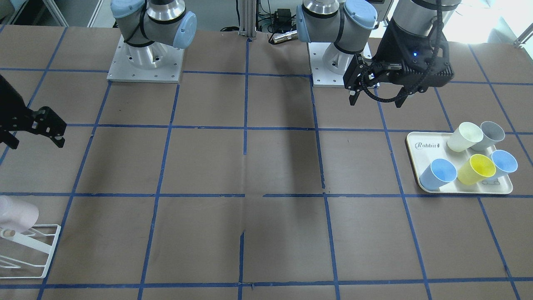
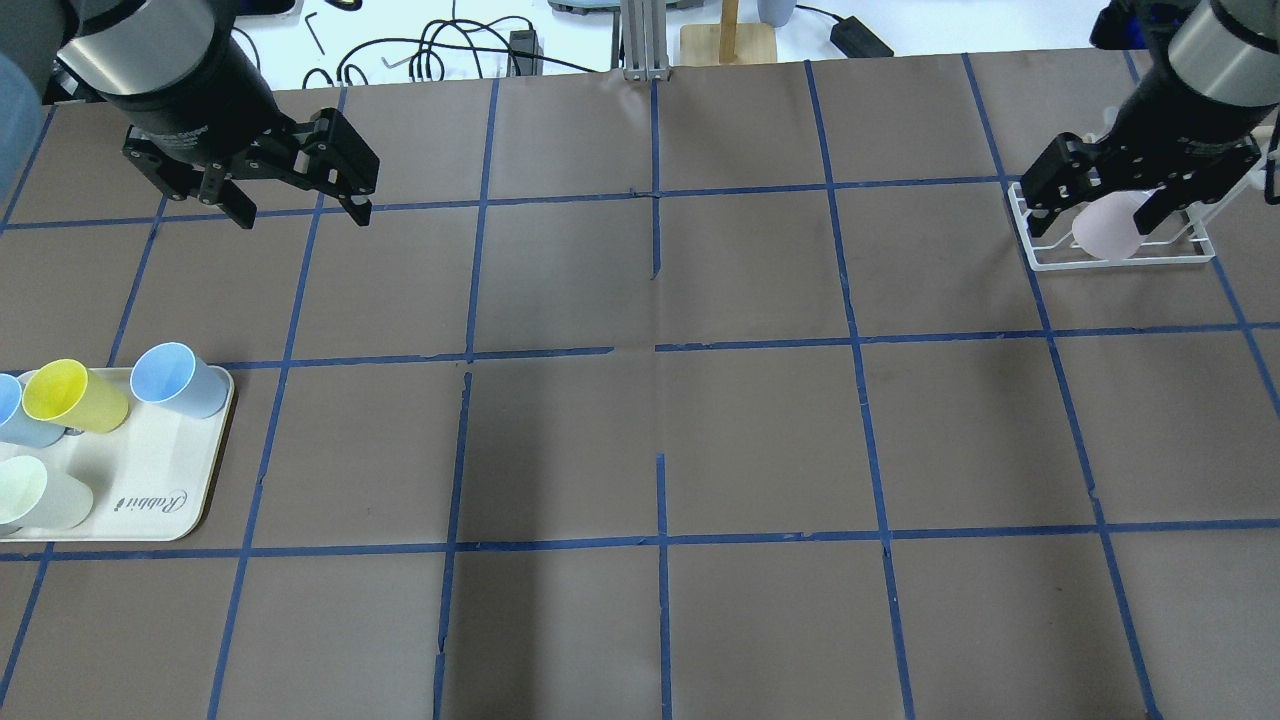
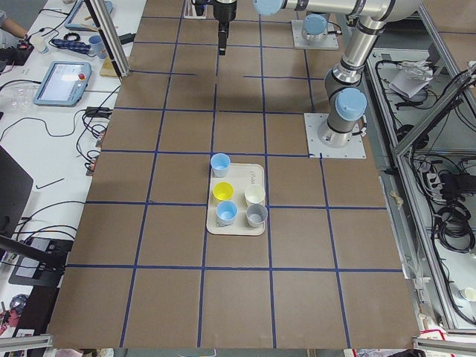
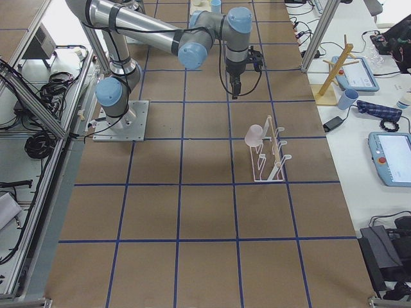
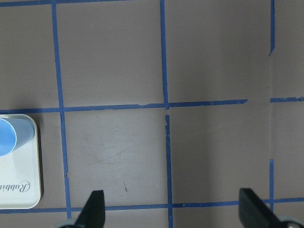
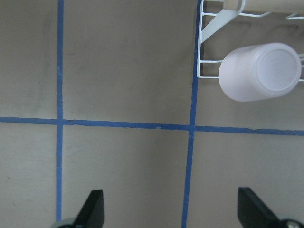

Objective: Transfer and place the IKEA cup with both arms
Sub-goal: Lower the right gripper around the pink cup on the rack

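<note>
The pale pink IKEA cup [image 2: 1105, 232] hangs mouth-down and tilted on a white wire rack [image 2: 1120, 263] at the far right. It also shows in the front view [image 1: 16, 213], the right side view [image 4: 254, 134] and the right wrist view [image 6: 260, 71]. My right gripper [image 2: 1092, 212] is open and empty, held above the table beside the rack, apart from the cup; in its wrist view [image 6: 171, 204] the cup lies up and right of the jaws. My left gripper [image 2: 303, 218] is open and empty, high over the far left of the table [image 1: 376, 103].
A cream tray [image 2: 150, 505] at the left edge holds two light blue cups [image 2: 178, 378], a yellow cup [image 2: 72, 395], a cream-white cup [image 1: 464, 136] and a grey one [image 1: 490, 134]. Blue tape lines grid the brown table. A wooden stand [image 4: 334, 70] stands beyond the far edge.
</note>
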Tool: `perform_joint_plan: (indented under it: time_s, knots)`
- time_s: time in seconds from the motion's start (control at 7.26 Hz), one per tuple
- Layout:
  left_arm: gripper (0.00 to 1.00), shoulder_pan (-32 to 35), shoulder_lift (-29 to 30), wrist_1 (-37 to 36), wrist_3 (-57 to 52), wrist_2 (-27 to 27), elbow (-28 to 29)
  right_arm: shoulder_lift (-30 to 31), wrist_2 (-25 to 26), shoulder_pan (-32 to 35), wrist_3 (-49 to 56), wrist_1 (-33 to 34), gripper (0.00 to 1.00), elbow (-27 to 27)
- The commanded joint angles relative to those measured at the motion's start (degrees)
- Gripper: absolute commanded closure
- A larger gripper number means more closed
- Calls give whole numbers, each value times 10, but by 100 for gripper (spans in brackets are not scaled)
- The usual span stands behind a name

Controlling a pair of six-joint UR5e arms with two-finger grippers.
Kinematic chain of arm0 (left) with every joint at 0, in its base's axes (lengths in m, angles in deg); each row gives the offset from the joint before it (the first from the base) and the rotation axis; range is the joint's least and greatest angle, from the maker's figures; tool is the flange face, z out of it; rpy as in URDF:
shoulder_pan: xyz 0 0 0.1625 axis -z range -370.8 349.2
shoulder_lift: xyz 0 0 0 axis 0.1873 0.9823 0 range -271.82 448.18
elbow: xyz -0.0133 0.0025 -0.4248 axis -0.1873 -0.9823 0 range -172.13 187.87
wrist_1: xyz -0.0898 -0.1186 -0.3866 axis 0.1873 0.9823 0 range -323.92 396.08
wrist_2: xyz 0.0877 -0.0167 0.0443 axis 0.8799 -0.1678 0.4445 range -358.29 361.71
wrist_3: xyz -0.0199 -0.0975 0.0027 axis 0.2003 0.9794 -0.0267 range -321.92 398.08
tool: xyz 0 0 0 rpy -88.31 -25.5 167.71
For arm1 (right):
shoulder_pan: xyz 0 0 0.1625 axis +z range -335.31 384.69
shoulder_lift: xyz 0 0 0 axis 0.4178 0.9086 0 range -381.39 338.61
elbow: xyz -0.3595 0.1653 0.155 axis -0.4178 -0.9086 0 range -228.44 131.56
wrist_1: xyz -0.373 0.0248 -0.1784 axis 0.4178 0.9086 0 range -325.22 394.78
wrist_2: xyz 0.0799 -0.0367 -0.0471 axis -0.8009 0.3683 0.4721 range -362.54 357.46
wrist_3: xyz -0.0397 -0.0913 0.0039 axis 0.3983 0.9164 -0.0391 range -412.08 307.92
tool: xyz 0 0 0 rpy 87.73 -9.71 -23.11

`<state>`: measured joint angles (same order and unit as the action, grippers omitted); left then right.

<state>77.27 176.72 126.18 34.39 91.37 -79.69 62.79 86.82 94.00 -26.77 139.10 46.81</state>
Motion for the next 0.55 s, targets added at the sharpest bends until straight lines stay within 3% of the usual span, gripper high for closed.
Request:
perform_joint_plan:
  time_s: [0.0, 0.14, 0.41]
  knots:
    - [0, 0, 0, 0, 0, 1, -2, -51, -2, -42, 78, 40, 0, -4]
    - [0, 0, -4, 0, 0, 1, -6, -66, 0, -46, 93, 81, 0, -3]
    - [0, 1, -3, 0, 1, 1, -8, -93, 0, -46, 108, 105, 0, -3]
